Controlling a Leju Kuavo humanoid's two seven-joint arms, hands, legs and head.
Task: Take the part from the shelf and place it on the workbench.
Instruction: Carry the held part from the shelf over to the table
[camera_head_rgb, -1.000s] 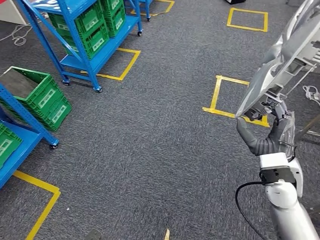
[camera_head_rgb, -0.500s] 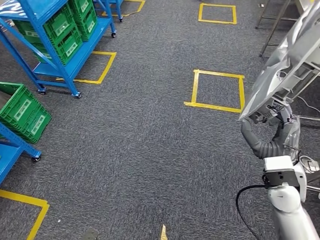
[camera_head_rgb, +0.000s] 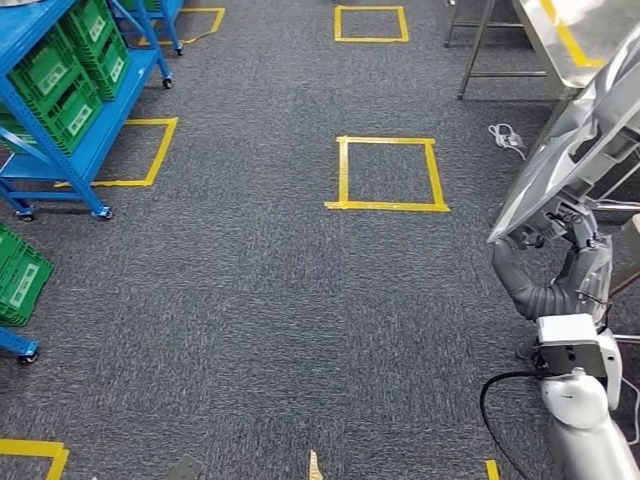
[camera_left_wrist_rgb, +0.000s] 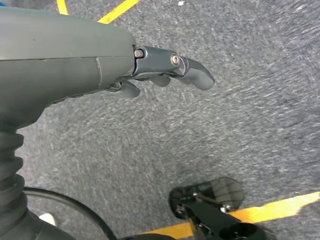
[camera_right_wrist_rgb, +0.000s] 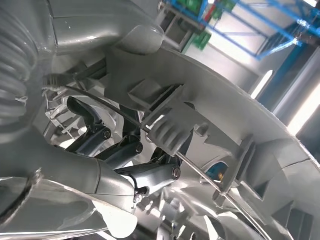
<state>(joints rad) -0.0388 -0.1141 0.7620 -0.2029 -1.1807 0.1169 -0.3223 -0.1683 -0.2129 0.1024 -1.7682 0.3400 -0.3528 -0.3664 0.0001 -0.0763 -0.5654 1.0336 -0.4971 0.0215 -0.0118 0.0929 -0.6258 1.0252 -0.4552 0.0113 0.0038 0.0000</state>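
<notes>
the right hand (camera_head_rgb: 575, 262) grips the part (camera_head_rgb: 585, 150), a stiff, light-looking shell jutting well beyond its fingers (camera_right_wrist_rgb: 124, 150) hooked in the ribbing, so likely tippy.

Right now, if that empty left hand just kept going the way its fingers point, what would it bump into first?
Probably just the grey carpet floor. In the wrist view the left hand holds nothing, and its fingers reach out over bare carpet with nothing between them and it. Depth is hard to judge from this angle.

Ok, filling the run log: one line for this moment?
stage: carrying | right hand: holds silver part | left hand: holds nothing | workbench: ahead, right
</notes>
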